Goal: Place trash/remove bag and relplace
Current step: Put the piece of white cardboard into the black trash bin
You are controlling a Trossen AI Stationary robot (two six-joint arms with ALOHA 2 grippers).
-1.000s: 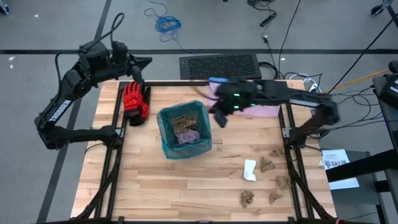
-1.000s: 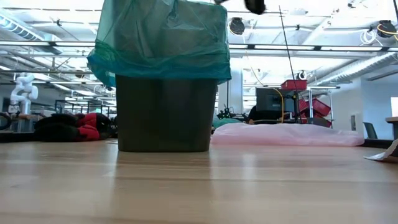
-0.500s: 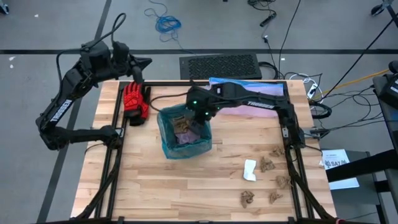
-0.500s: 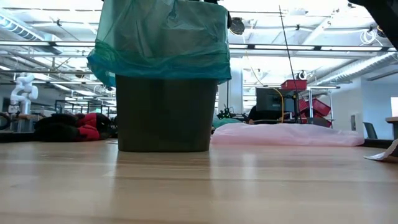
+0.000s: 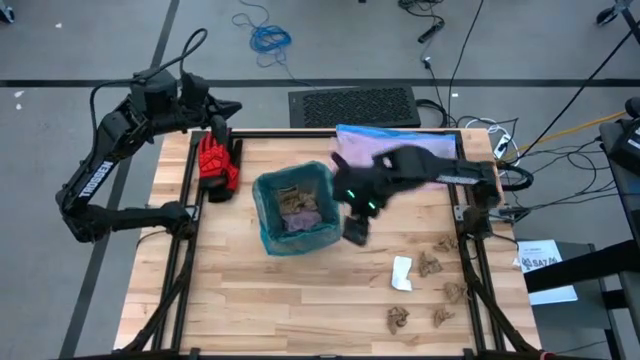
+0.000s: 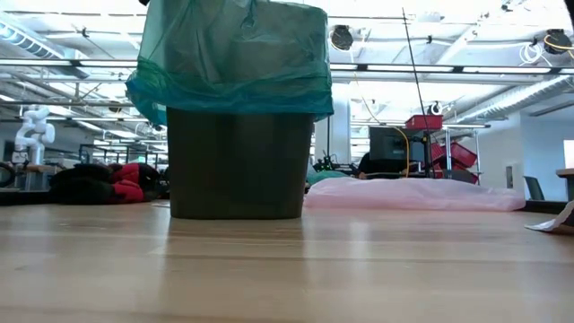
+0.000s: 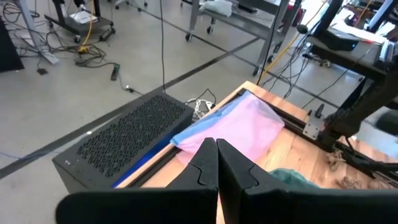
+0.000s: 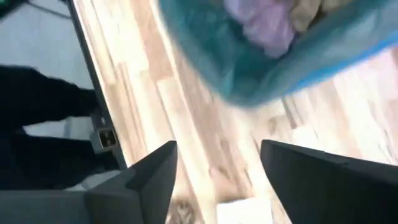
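Trash just dropped — right gripper (image 5: 356, 232), half open and empty, has swung off the crinkly teal-green plastic bag (image 5: 268, 229); left gripper (image 7: 217, 163) waits shut.

The right claw (image 5: 356, 231) is motion-blurred (from above), and the bag (image 6: 230, 56) top is cropped in the low view

- Looks like a robotics lab or workshop.
- Wooden table (image 5: 300, 290) inside a black metal frame (image 5: 185, 255).
- Cables (image 5: 268, 38) strewn over grey floor.
- Exposed ceiling beams (image 6: 448, 67), monitors (image 6: 390, 148), wheeled benches behind.
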